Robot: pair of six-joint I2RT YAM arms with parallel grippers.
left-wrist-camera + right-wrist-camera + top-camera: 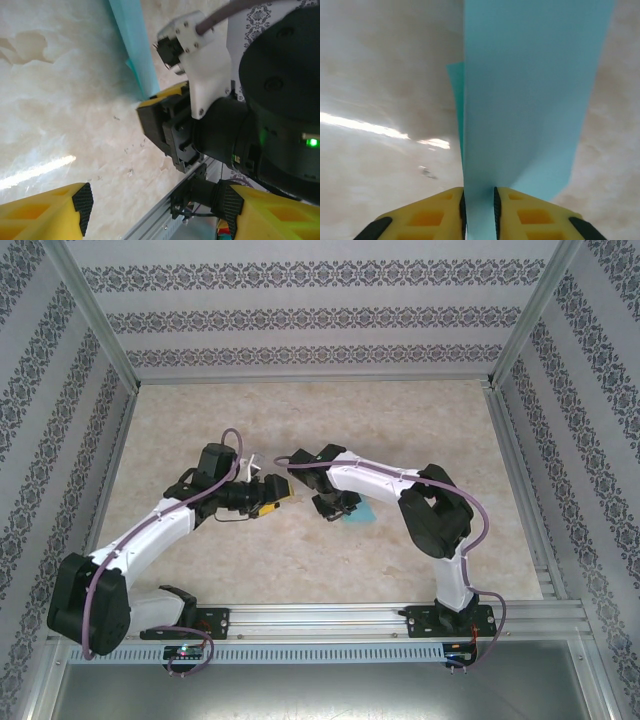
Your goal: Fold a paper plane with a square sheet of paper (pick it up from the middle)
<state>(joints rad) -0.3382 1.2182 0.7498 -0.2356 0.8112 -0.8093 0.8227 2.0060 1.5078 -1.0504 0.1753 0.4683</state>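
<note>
Left tool (280, 490) and right tool (335, 505) sit close together near the middle of the counter (200, 420) when seen from above. A small bit of blue paper (360, 513) peeks out just beside the right tool, low by the counter.

From the left wrist, the left tool's two yellow fingers (55, 212) are far apart, with nothing between them. Past them, the right tool is at the end of the blue paper, which runs up as a thin strip to the top edge.

From the right wrist, the right tool's yellow fingers (427, 217) stand a little apart, with the blue paper showing in the gap. The paper shows its broad face past them and reaches away over the counter. A darker layer shows just beside its left side.
</note>
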